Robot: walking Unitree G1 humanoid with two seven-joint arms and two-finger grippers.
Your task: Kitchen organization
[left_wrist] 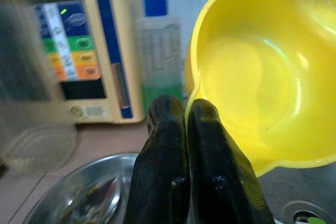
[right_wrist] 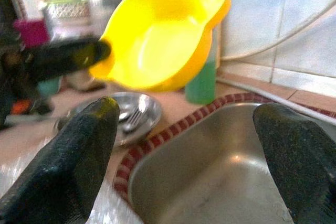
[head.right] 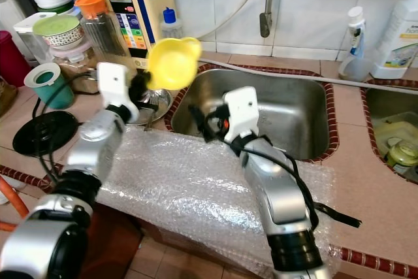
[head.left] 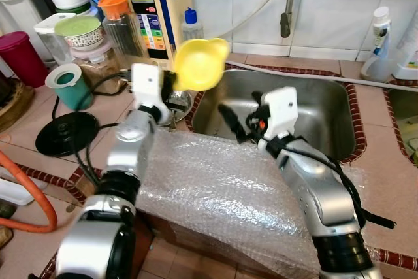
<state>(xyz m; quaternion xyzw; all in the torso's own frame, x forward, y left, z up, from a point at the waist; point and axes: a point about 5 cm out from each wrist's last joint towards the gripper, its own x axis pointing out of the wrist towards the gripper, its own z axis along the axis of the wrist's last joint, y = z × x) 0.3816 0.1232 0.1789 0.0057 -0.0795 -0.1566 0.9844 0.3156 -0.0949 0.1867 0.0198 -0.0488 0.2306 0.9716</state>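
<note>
The left gripper (head.left: 171, 87) pinches a yellow bowl (head.left: 200, 63) by its rim above the sink's (head.left: 326, 112) left edge, seemingly offering it to the open right gripper (head.left: 238, 125) waiting nearby.

blurred: clear jar (left_wrist: 31, 77) | cut off: steel dish (left_wrist: 79, 195) | utensils inside indistinct

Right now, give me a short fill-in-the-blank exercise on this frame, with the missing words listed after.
1. The left claw grips the rim of a ____ bowl.
2. The right claw hovers ____ at the steel sink.
3. The metal dish beside the sink holds a ____.
Missing words: yellow; open; fork
</note>
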